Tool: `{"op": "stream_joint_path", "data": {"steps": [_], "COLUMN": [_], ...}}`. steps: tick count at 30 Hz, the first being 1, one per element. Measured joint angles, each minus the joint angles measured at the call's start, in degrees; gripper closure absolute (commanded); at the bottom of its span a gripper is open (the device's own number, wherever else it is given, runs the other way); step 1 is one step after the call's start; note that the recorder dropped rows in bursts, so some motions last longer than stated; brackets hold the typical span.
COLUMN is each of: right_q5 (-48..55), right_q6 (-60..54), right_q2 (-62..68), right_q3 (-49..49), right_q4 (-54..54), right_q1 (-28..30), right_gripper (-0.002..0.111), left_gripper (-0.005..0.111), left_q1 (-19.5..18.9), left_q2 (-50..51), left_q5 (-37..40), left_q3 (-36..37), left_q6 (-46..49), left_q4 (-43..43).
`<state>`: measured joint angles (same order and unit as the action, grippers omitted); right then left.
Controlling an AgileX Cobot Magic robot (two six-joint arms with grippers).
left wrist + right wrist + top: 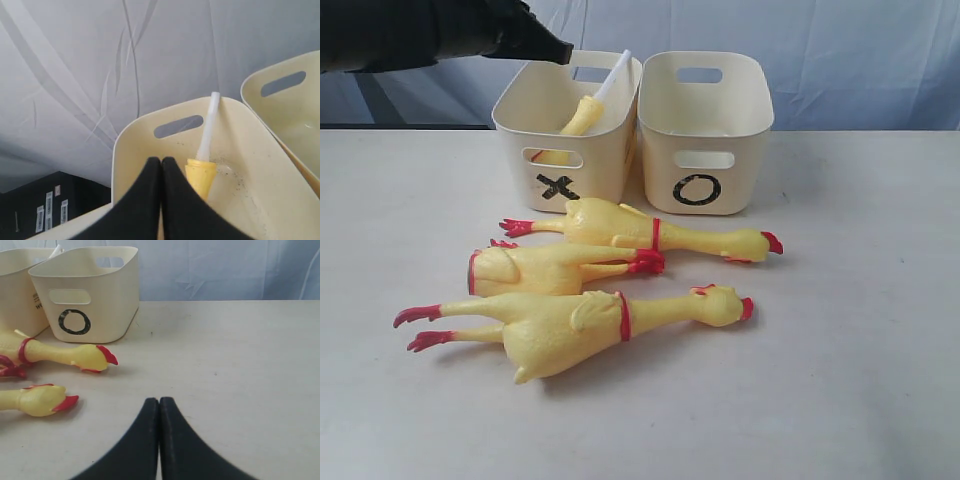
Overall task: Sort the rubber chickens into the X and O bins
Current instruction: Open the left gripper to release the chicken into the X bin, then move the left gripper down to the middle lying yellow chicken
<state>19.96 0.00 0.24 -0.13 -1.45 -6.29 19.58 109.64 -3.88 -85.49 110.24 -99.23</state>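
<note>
Tabletop [860, 330] first, X bin [605, 170] as our marker. The O bin [655, 185] sits tight beside it on the right arm's side, and one rubber chicken [582, 115] leans inside the X bin under a white stem [612, 75]. Just in front of the X bin lie three more, long axes crosswise: rear chicken [620, 225], middle chicken [545, 270], front chicken [560, 322]. The rear and front heads point toward the O side. Above the X bin the left gripper [161, 165] hangs pinched together, empty. Out past those heads the right gripper [159, 405] sits low, closed on nothing. It's likely the nearer arm, with nothing in its way.

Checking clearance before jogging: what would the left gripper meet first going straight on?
Likely the far wall of the X bin, under its handle slot, though the left gripper could brush the yellow toy beside; depth unclear.
</note>
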Motion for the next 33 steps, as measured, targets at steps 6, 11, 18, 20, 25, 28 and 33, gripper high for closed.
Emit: {"op": "stream_joint_path", "data": {"steps": [6,11,18,20,25,28,33], "right_q5": [0.00,0.00,0.00,0.00,0.00,0.00,0.00], "right_q6": [0.00,0.00,0.00,0.00,0.00,0.00,0.00], "right_q2": [0.00,0.00,0.00,0.00,0.00,0.00,0.00], "right_q3": [0.00,0.00,0.00,0.00,0.00,0.00,0.00], "right_q4": [0.00,0.00,0.00,0.00,0.00,0.00,0.00], "right_q1": [0.00,0.00,0.00,0.00,0.00,0.00,0.00], "right_gripper": [0.109,0.109,0.109,0.109,0.109,0.109,0.109], "left_gripper": [0.107,0.107,0.107,0.107,0.107,0.107,0.107], "left_q1": [0.00,0.00,0.00,0.00,0.00,0.00,0.00], "left_q2": [-3.60,-8.31,-16.09,-18.30,-23.30,-26.32,-30.15], "left_q5": [0.38,0.65,5.37,6.01,6.31,9.10,19.68], "left_q3": [5.81,9.66,16.02,18.47,24.11,27.84,33.25], "left_q6": [2.10,2.89,3.02,3.13,3.13,3.13,3.13], "left_q4": [0.00,0.00,1.46,3.63,6.47,8.13,16.20]}}
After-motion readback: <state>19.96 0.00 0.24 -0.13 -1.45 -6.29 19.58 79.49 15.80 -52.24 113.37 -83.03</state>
